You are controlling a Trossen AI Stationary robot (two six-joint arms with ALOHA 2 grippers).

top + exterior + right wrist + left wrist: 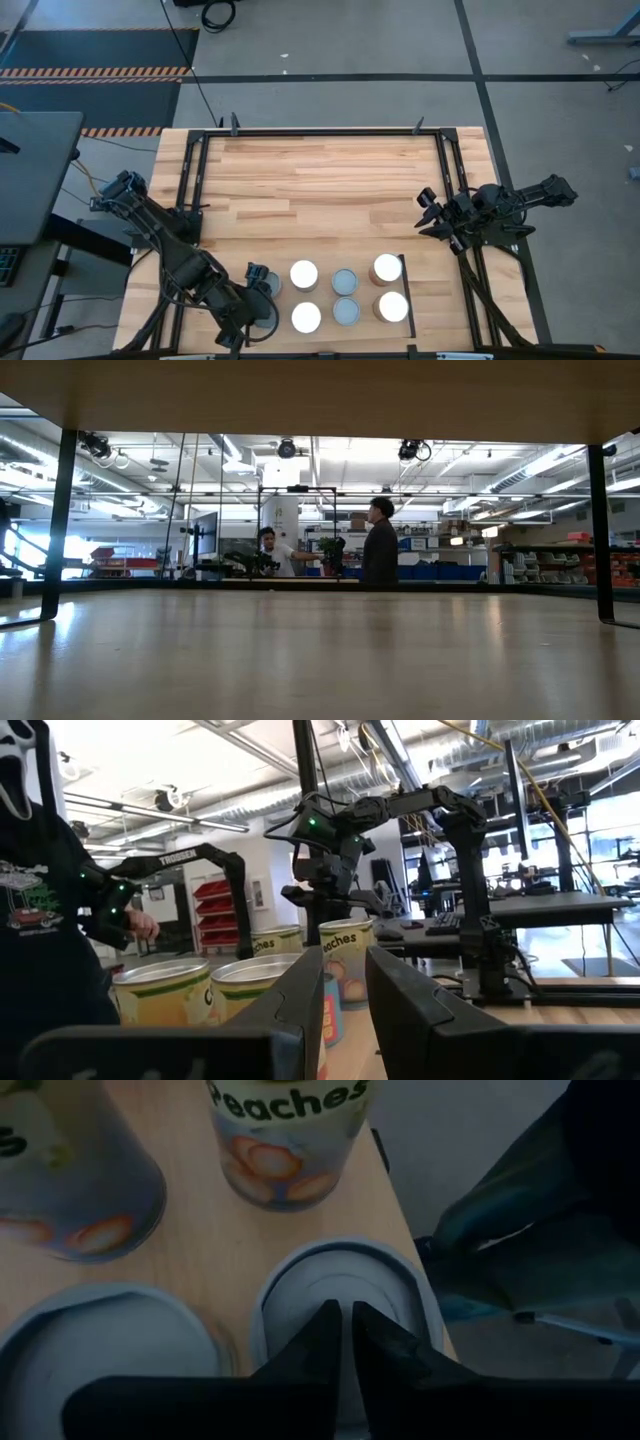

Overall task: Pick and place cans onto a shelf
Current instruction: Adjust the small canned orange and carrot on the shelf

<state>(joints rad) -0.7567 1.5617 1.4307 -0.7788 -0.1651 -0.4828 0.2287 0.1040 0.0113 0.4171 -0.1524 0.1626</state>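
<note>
Left gripper (pixel 262 300), jaws nearly closed and empty, hangs directly over 1 can (pixel 345 1295), probably lining up a grab. Right gripper (pixel 432 214) waits apart from the cans, jaws slightly parted, holding nothing.

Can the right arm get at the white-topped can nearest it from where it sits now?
Probably yes. The right end effector hangs above bare tabletop, and nothing stands between it and that white-topped can; the left end effector is over cans at the cluster's far side.

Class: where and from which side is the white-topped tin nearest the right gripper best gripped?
Grip the white-topped cylindrical tin across its curved side wall near the rim, probably from above: it stands upright, with another white-topped can close beside it. The open right gripper is nearest.
</note>
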